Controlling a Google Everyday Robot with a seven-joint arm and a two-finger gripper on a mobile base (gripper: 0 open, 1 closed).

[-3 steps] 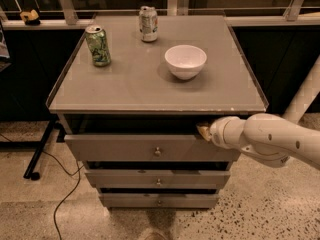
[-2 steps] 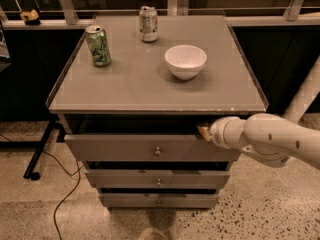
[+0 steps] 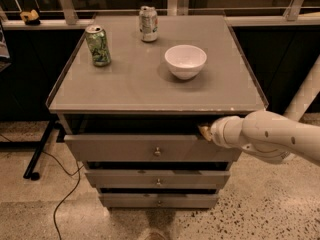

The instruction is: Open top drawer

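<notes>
Fingers' spread cannot be told; the gripper is set at the right rim of the top drawer, judged partly drawn out, further pull outstanding.

On worktop: green can upright rear left; silver can upright at back edge, centre; white bowl right of centre, well apart from both. Black cable on speckled floor, left. My end effector just under worktop's front edge, right side
</notes>
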